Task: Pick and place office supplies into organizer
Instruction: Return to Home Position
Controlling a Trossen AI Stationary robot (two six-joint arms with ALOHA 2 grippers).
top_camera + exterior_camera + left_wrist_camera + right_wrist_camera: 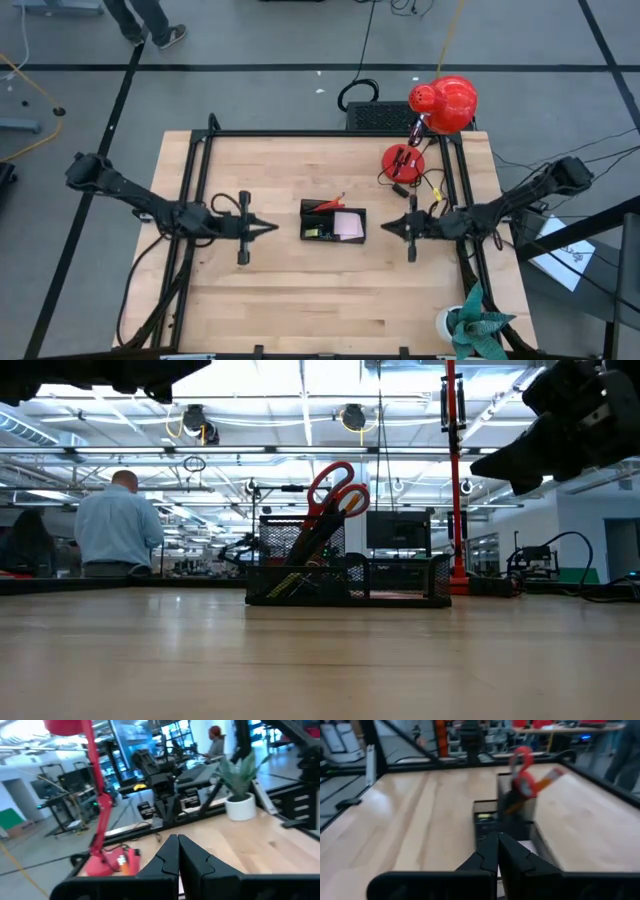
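While both arms reach inward above the wooden table (280, 300), they point straight at each other from opposite sides, each forearm level and its elbow set back toward the outer edge. The left gripper (274, 228) hovers near the organizer (395, 575) but apart from it, its fingers (167, 857) pressed together on nothing. The right gripper (384, 228) faces it from the other side, fingers (490, 852) likewise closed and empty. The organizer sits mid-table between the two tips. Red-handled scissors (335, 490) stand tilted in its taller compartment, handles up, and a pink sticky-note pad (348, 225) lies flat in the low section toward the right arm.
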